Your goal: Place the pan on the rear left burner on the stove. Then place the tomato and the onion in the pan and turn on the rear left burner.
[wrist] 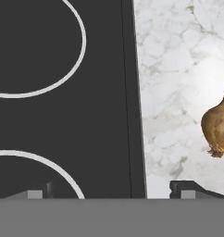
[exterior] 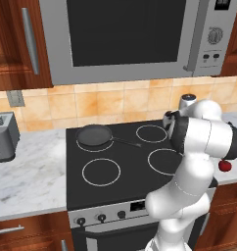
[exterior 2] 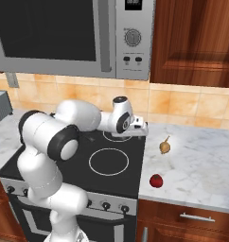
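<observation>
The dark pan (exterior: 93,135) sits on the rear left burner (exterior: 98,150) of the black glass stove (exterior: 130,162), its thin handle pointing right. My gripper (exterior 2: 140,128) hangs over the stove's right edge, open with nothing between its fingertips (wrist: 188,189). In the hand view the gripper (wrist: 111,192) straddles the stove's edge, and the yellow-brown onion (wrist: 218,127) lies on the marble off to the right. The onion (exterior 2: 164,147) rests on the counter just right of the stove. Nearer the counter's front edge lies the red tomato (exterior 2: 156,180), which peeks from behind my arm (exterior: 225,165).
A microwave (exterior: 125,34) hangs above the stove. A toaster (exterior: 3,137) stands on the left counter. Black knobs (exterior: 102,217) line the stove's silver front panel. Marble counter (exterior 2: 201,156) stretches right of the onion and tomato.
</observation>
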